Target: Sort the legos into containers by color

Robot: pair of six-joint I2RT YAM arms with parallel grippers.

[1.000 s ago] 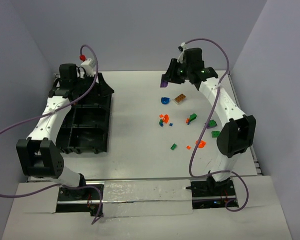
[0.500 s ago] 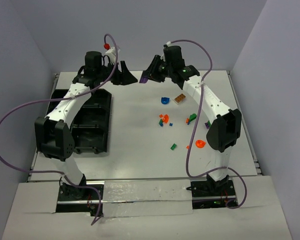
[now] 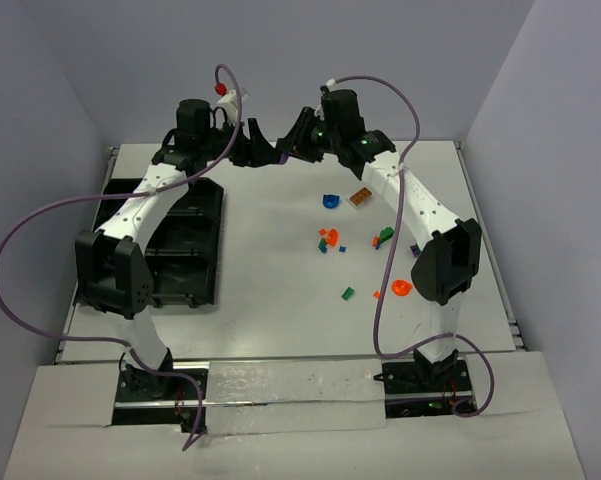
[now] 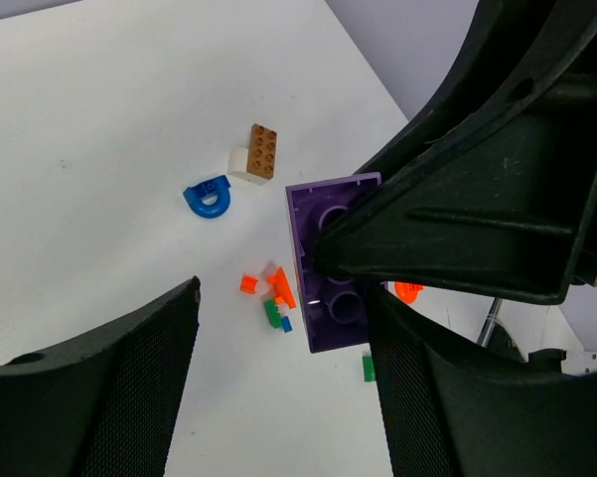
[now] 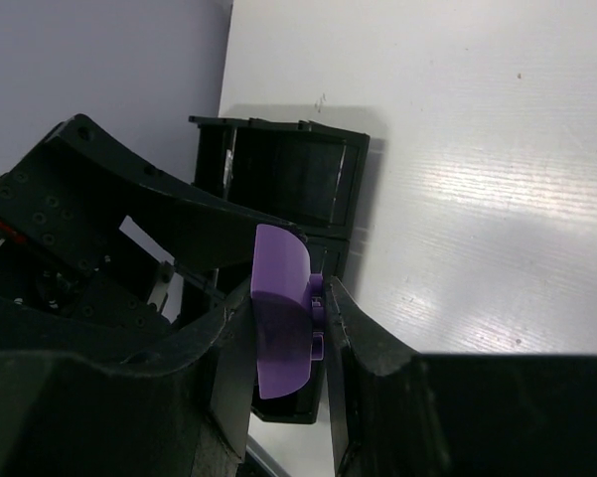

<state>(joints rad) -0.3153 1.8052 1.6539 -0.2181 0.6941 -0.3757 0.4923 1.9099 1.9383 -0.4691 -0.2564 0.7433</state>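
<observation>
Right pincer (image 5: 286, 333) was clamped on a purple brick (image 5: 281, 288), one finger on each broad face, with the brick's end poking out past the tips. The jaws were only partly closed because the brick filled the gap.

Left pincer (image 4: 283, 298) was wide open with nothing in it. It was nearly tip to tip with the right one, and both were raised off the table (image 3: 280, 260). In the left wrist view the brick hung just ahead of the open fingers, roughly in line with the gap. Neither mesh pad (image 4: 149, 378) touched it, as far as I could tell.

This read as a mid-air handover, likely because the black divided tray (image 3: 216, 250) sat on the left arm's side, below and behind the left pincer. Its compartments were too dark to read.

The other legos lay scattered below and behind the right pincer: a blue arch piece (image 4: 209, 196), a brown brick (image 4: 262, 151) against a white piece (image 4: 240, 164), and small orange bits (image 4: 248, 284).

Likely next, the left pincer closes on the free end before the right releases. Much of the brick was exposed, so it could twist or drop.
</observation>
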